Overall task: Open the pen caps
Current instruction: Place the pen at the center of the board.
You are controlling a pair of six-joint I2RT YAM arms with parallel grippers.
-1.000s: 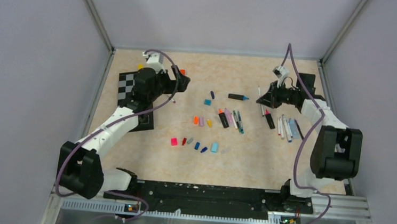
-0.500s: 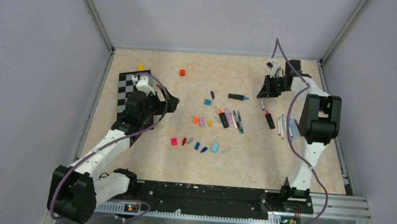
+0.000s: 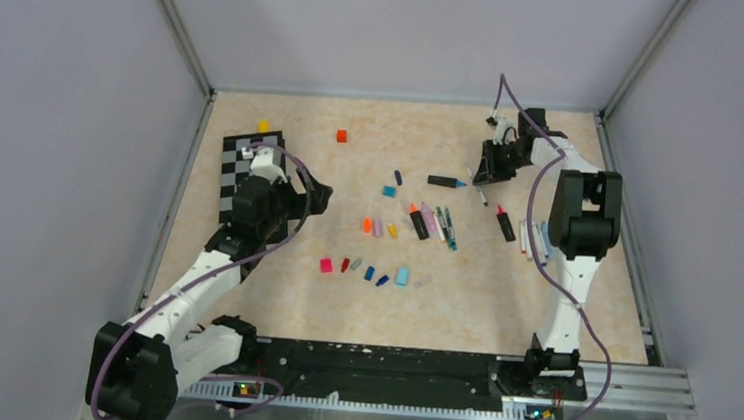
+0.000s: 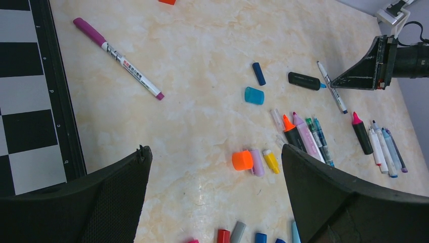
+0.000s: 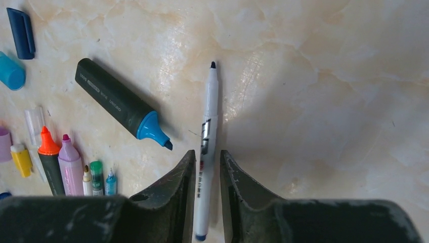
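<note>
Two hands, two different jobs right now. Right hand (image 5: 208, 153) is letting go of a thin white pen (image 5: 211, 101), fingers opening on both sides; it lies on the surface (image 3: 461, 307). Its dark tip is bare and points away from the wrist, so I'd read this as setting down a finished pen, not pulling a cap. Blue bit at the near end could be a plug or a parked cap, can't tell. It sits far right, just beside the highlighter (image 5: 114, 101), whose blue tip is also bare. Left hand (image 4: 216, 148) is spread wide, holding nothing, hovering by the checkerboard (image 4: 20, 101). Probable reason: the purple pen (image 4: 117, 54), white barrel with a purple cap on, lies alone just off the board's edge, ahead of that hand. It's the only capped one I can spot. Rest looks done: loose caps (image 3: 326, 265) in a rough row mid-surface, a few more above them, bare-tipped pens (image 3: 419, 224) bunched in the centre and another bunch at right. Next, as I judge it: one hand on the purple barrel, the other on the cap, pull along the axis, so right has to drop its pen first. Risk: thin round barrel rolls or twists in the pinch.
</note>
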